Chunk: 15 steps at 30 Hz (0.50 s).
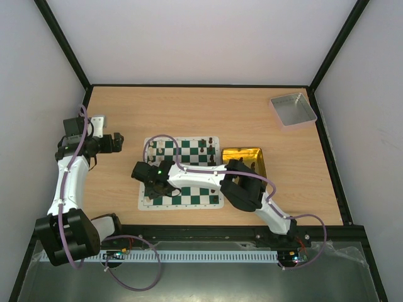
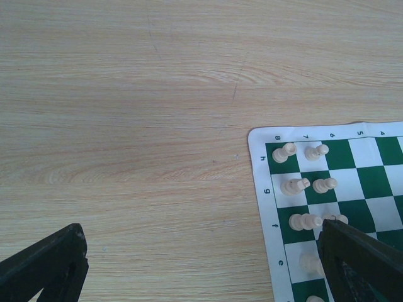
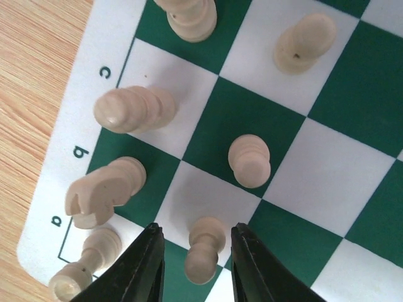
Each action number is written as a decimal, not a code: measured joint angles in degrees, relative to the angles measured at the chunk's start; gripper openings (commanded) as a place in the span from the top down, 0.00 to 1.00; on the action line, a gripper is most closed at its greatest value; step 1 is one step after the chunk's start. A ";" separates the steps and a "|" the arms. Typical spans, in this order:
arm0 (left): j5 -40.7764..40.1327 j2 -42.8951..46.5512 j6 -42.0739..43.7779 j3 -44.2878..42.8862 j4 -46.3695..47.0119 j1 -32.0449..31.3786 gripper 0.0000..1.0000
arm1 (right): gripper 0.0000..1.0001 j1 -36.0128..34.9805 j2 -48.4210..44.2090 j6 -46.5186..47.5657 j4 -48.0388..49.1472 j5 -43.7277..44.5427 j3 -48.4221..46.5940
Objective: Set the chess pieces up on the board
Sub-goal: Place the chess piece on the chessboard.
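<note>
Gold tray [image 1: 247,153], grey tray [image 1: 293,109] sit on table [image 1: 189,113]

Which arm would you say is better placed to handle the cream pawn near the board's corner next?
Right. The right claw straddles the cream pawn on the board, jaws open on either side. The left claw hangs open over the table, off the board's edge.

Robot lab test cell, not a home or shop: a wood-grain table [image 1: 189,107] is boxed in by plain white wall panels [image 1: 201,38] on a black frame [image 1: 63,44]. The left arm [image 1: 66,182] and right arm [image 1: 271,214] are bolted at the near edge, with purple cables [image 1: 158,136] looping loose above a slotted white cable duct [image 1: 201,257]. Props on the table are a chess mat [image 1: 187,153], a grey metal tray [image 1: 293,110] and a gold tray [image 1: 242,156].
</note>
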<state>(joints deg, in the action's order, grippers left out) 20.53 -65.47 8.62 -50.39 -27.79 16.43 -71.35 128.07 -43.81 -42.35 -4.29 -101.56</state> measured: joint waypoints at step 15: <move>0.04 0.00 0.17 0.00 0.00 0.00 0.01 | 0.68 0.20 -8.24 -0.35 -1.68 4.72 3.89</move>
<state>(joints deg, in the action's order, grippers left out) 20.58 -65.47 8.80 -50.39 -27.79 16.43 -71.16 119.83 -44.16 -44.03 0.43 -97.67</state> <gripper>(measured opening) 0.993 0.300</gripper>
